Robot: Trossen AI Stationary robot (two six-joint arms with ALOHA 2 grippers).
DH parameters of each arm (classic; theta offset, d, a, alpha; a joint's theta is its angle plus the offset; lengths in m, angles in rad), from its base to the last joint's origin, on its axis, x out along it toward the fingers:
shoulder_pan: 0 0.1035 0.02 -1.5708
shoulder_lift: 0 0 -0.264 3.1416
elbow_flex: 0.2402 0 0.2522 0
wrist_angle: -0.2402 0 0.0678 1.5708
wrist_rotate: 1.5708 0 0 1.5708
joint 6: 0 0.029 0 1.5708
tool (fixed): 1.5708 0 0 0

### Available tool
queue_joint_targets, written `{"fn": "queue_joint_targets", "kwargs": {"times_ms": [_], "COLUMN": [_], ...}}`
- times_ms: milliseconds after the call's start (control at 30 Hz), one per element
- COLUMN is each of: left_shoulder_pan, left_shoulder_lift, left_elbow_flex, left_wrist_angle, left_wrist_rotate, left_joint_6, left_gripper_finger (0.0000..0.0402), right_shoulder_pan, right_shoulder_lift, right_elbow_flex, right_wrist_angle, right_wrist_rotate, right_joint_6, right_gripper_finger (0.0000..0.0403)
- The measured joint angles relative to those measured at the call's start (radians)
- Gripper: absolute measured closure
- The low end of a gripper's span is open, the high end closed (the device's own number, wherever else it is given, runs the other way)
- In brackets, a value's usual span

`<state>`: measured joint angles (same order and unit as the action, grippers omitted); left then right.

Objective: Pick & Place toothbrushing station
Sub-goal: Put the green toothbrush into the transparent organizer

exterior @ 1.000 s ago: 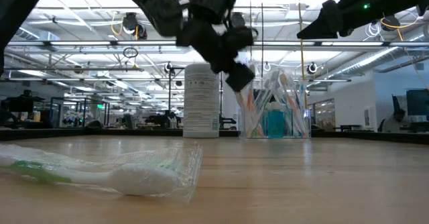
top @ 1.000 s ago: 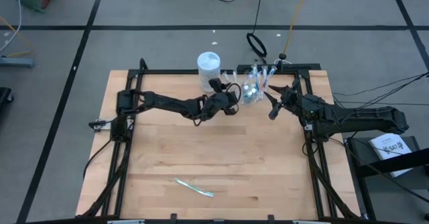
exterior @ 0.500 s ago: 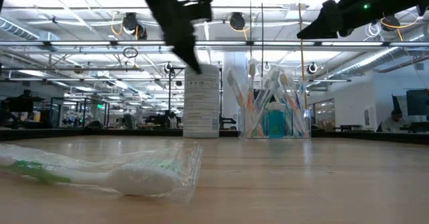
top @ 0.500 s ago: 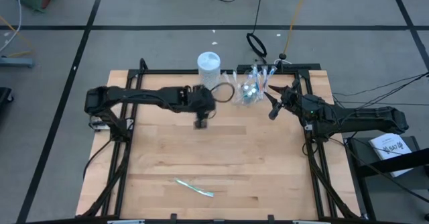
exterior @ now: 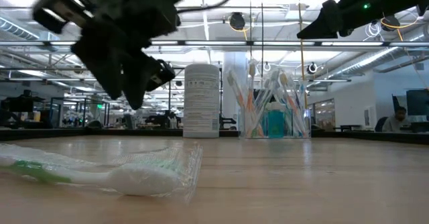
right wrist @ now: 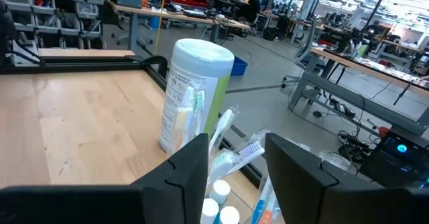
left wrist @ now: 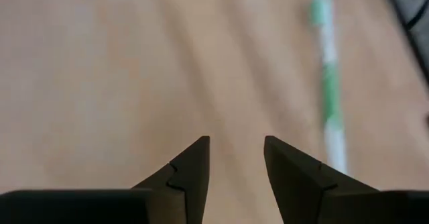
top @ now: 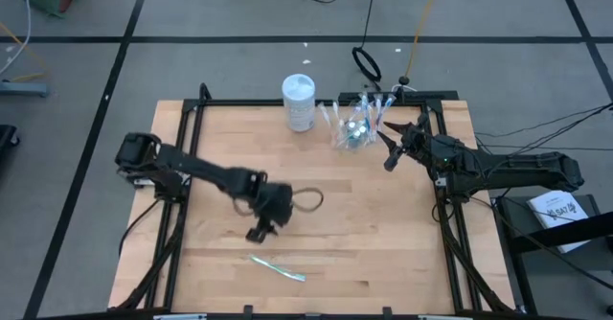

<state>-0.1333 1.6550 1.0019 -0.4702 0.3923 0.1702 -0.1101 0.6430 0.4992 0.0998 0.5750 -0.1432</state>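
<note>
A wrapped toothbrush with green accents point(top: 278, 267) point(exterior: 100, 174) point(left wrist: 328, 90) lies flat on the wood near the table's front edge. My left gripper point(top: 256, 234) point(left wrist: 236, 150) point(exterior: 137, 93) hovers open just above and to the far left of it, slanting down, with nothing between its fingers. A clear cup point(top: 352, 128) point(exterior: 271, 110) full of toothbrushes and small blue tubes stands at the far edge. My right gripper point(top: 386, 159) point(right wrist: 234, 157) point(exterior: 308, 29) waits open and level in the air just right of that cup.
A white cylindrical canister point(top: 299, 102) point(exterior: 201, 100) point(right wrist: 194, 96) stands at the far edge, left of the cup. A black frame point(top: 192, 119) rims the table. Bare wood point(top: 364, 234) lies between the two arms.
My left gripper has swung away from the cup at the far edge, across the table toward the near edge and the wrapped toothbrush. It still slants down at the wood. The toothbrush and cup have not moved.
</note>
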Motion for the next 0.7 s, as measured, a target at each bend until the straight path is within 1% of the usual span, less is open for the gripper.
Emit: {"fn": "queue_joint_targets", "kwargs": {"times_ms": [167,267,367,500,567,700], "left_shoulder_pan": [-0.159,-0.245,-0.301,-0.351,-0.373,-0.402], "left_shoulder_lift": [0.000,0.000,0.000,0.006,0.023,0.086], "left_elbow_flex": [-0.094,-0.117,-0.118,-0.118,-0.118,-0.118], "left_wrist_angle": [0.290,0.397,0.428,0.452,0.464,0.532], "left_wrist_rotate": [-0.006,-0.101,-0.213,-0.311,-0.334,-0.340], "left_joint_6": [-0.181,-0.292,-0.347,-0.425,-0.465,-0.482], "left_gripper_finger": [0.0256,0.0256,0.0256,0.0256,0.0256,0.0256], "right_shoulder_pan": [0.000,0.000,0.000,0.000,0.000,0.000], "right_shoulder_lift": [0.000,0.003,0.012,0.035,0.052,0.090], "right_elbow_flex": [0.000,0.000,0.000,0.000,0.000,0.000], "right_wrist_angle": [0.000,-0.001,-0.006,-0.016,-0.037,-0.065], "right_wrist_rotate": [0.000,0.000,0.000,0.000,-0.001,-0.003], "right_joint_6": [0.000,0.007,0.056,0.101,0.130,0.159], "right_gripper_finger": [0.0264,0.0264,0.0264,0.0264,0.0264,0.0264]}}
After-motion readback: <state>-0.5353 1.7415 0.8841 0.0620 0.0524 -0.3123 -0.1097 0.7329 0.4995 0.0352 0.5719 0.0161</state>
